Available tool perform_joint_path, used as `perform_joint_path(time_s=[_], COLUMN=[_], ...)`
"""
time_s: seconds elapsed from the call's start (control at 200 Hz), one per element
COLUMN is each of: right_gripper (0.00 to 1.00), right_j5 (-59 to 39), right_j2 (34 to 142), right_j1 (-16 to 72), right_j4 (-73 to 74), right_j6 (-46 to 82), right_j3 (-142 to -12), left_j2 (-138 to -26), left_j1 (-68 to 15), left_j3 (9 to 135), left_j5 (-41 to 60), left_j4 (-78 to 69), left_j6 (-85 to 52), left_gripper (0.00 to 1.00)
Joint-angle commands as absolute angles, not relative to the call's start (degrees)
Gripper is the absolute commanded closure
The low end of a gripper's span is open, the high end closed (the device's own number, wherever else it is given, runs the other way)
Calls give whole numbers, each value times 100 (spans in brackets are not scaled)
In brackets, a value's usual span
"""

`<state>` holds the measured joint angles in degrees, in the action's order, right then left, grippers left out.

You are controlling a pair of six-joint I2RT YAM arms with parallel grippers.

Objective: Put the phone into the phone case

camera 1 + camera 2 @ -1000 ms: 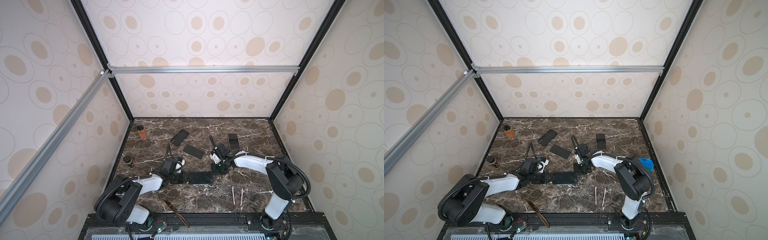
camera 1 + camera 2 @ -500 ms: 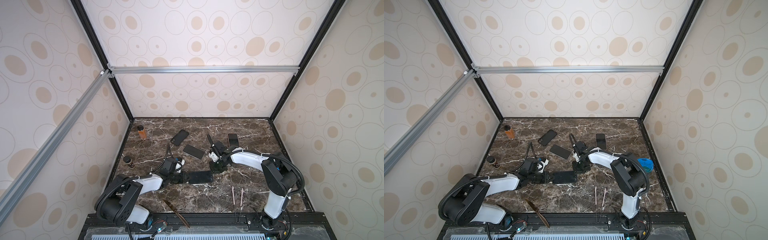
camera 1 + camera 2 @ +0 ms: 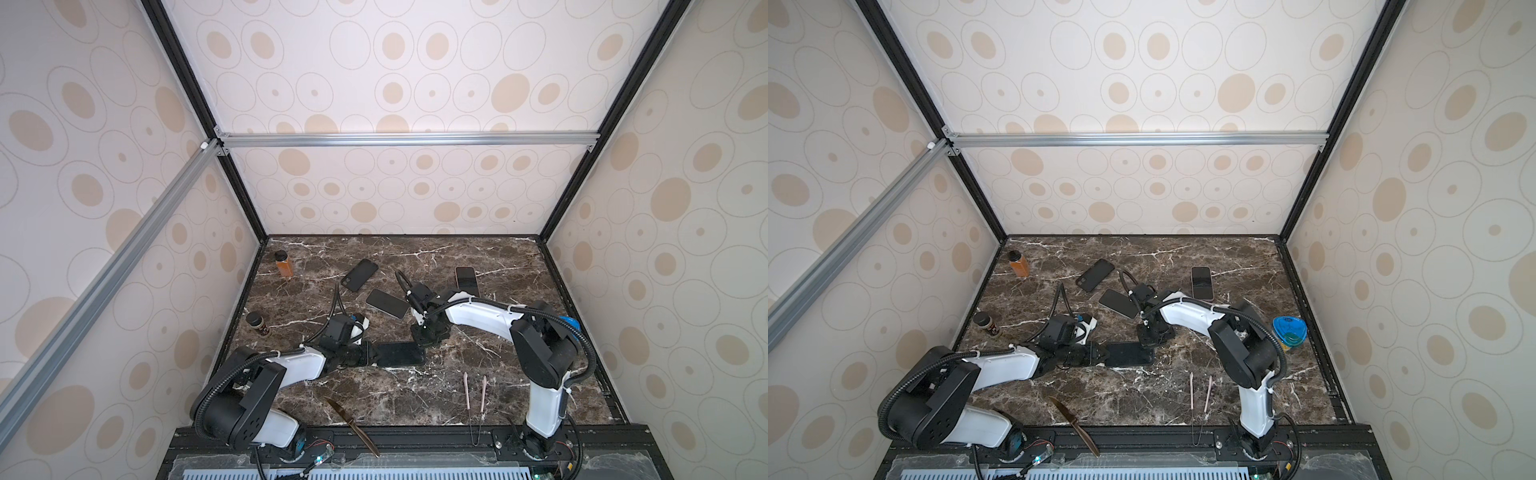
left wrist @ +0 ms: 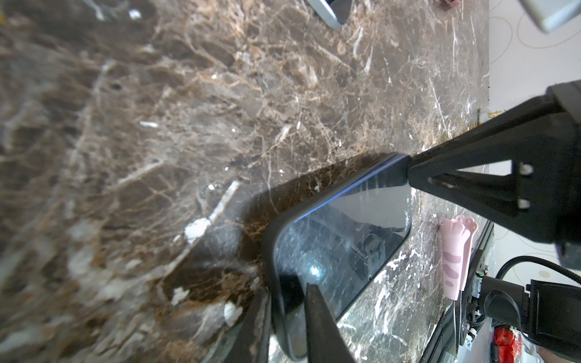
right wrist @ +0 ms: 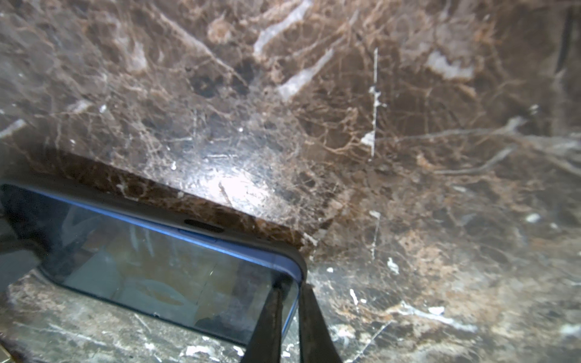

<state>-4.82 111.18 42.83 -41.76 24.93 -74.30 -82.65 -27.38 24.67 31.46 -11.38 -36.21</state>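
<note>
L jaws pinch glossy phone (image 3: 401,354) (matte blk case (image 4: 269,251)) on marble (image 3: 415,399).

Orange bottle (image 3: 284,264) and dark-capped jar (image 3: 258,324): left of the left pincer (image 3: 376,355), bottle farther back. Knife (image 3: 352,426): in front of it. Pink cat-paw tongs (image 3: 467,390): front-right of the right pincer (image 3: 424,338). Blue-topped container (image 3: 1289,332): well apart, rightward.

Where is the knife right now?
In both top views the knife lies across the table's front edge, left of the pink tongs.
</note>
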Motion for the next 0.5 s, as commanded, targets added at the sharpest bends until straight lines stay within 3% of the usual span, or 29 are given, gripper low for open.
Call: perform_joint_path(time_s=[0.0,0.28,0.495], right_gripper=[87,87,84], right_j5=[-184,9,28], right_j2=[12438,12741,12349], right_j1=[4569,4646,4641], right_j4=[-3619,-3754,-3688], right_j6=[2575,2619,2434], right_j3=[-6926,-7111,-6935], left_j2=[-8328,-8293,-8161], left_j1=[-2790,-2794,-2793], left_j3=[2549,2536,2496], left_j5=[3048,3034,2565], left_j4=[-1146,-1179,-1021], left_j6=[-3533,-3563,-3585], left_gripper=[79,79,79])
